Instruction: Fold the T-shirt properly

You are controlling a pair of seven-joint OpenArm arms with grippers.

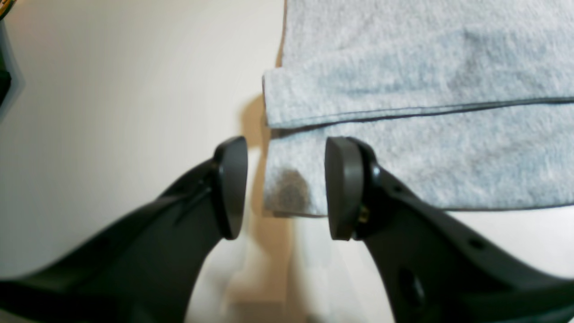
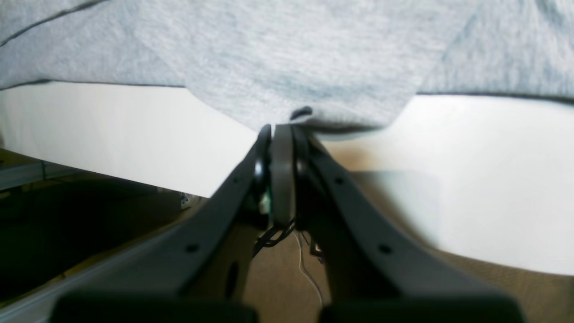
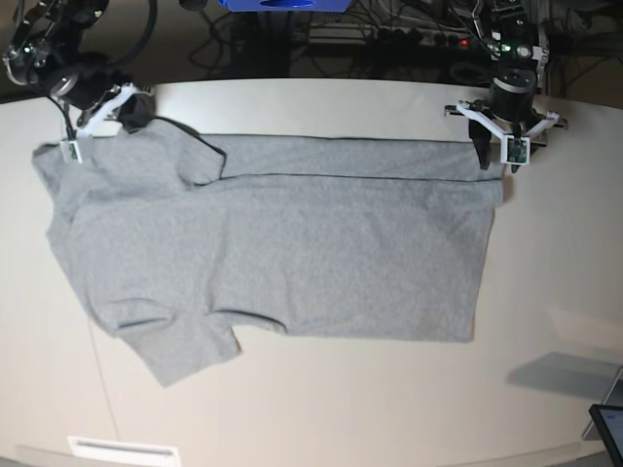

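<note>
The grey T-shirt (image 3: 292, 253) lies spread on the pale table (image 3: 341, 409), plain side up. Its hem is at the right and a sleeve (image 3: 185, 350) at the front left. Its far edge is folded over in a strip (image 3: 341, 156). My left gripper (image 3: 494, 156) is open at the far right hem corner. In the left wrist view its fingers (image 1: 287, 148) stand on either side of the layered corner (image 1: 291, 188). My right gripper (image 3: 134, 109) is at the far left, shut on a fold of the shirt's edge (image 2: 305, 114) in the right wrist view (image 2: 280, 130).
A blue object (image 3: 282, 5) and cables lie beyond the table's far edge. A dark screen corner (image 3: 608, 428) sits at the front right, and a white label (image 3: 122, 449) at the front left. The table edge (image 2: 112, 175) shows below my right gripper.
</note>
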